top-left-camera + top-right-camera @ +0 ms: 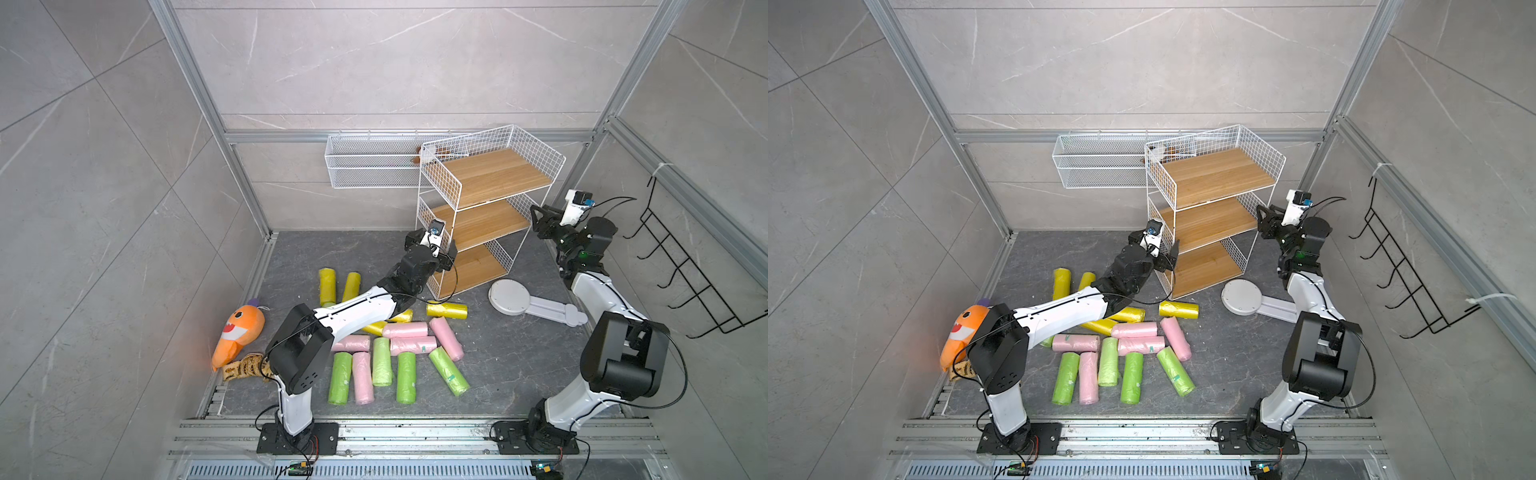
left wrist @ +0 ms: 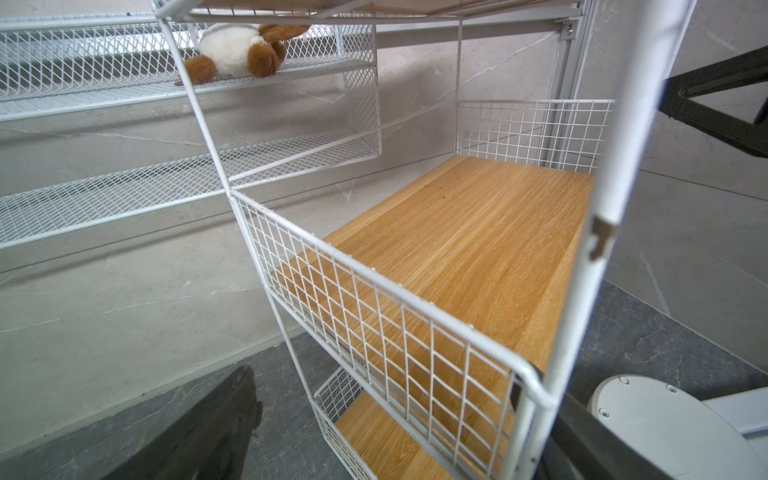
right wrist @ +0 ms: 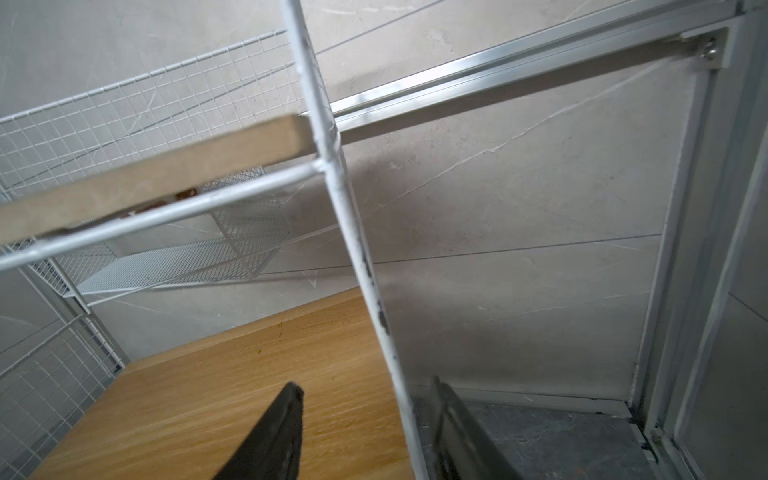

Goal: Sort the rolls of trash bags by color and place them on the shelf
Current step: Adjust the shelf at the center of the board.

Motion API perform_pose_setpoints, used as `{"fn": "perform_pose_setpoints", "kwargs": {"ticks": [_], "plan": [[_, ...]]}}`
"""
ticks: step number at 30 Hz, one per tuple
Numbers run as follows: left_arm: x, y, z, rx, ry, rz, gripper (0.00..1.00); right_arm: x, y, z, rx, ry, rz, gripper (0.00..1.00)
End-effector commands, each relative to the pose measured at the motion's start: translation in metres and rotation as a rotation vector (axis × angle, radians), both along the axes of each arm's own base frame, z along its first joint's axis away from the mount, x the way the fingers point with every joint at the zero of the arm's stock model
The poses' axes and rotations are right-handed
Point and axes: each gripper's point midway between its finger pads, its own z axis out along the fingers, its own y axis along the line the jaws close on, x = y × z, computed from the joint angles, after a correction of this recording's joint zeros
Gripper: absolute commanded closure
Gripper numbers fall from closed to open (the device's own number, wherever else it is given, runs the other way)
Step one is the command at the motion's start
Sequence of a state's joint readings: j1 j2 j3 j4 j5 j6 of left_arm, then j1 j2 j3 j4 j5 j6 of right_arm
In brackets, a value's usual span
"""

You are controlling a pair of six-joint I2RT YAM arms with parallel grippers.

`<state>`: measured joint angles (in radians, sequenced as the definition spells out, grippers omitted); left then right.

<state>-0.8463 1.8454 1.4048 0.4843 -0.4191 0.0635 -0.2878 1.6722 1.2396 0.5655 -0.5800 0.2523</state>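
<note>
- My left hand [image 1: 446, 259] is spread wide at the near corner of the shelf [image 1: 490, 174], level with its middle board. The corner post [image 2: 615, 166] stands between my fingers [image 2: 216, 428].
- My right hand [image 1: 537, 220] is at the shelf's far side, so the shelf stands between my two hands.
- A white post [image 3: 357, 249] runs between my right fingers [image 3: 270, 436], which are partly drawn in. I cannot tell whether they pinch it.
- The rolls lie loose on the bench [image 1: 519, 365], below and behind my left hand and well apart from my right.
- The yellow rolls [image 1: 327, 285] are nearest my left hand, then the pink rolls [image 1: 405, 330]. The green rolls [image 1: 406, 378] are farthest.
</note>
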Motion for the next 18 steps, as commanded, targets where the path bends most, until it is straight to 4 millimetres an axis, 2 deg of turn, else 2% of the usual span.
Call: {"fn": "perform_pose_setpoints", "kwargs": {"ticks": [1, 8, 18], "plan": [[0.013, 0.014, 0.019, -0.046, -0.044, 0.084, 0.03, 0.000, 0.011, 0.020, -0.011, -0.050, 0.048, 0.57], [0.023, 0.035, 0.013, -0.060, -0.019, 0.132, 0.03, -0.017, 0.030, 0.027, -0.020, -0.062, 0.076, 0.70], [0.034, 0.080, 0.008, -0.085, 0.002, 0.198, 0.03, -0.050, 0.067, 0.022, -0.008, -0.051, 0.107, 0.75]]}}
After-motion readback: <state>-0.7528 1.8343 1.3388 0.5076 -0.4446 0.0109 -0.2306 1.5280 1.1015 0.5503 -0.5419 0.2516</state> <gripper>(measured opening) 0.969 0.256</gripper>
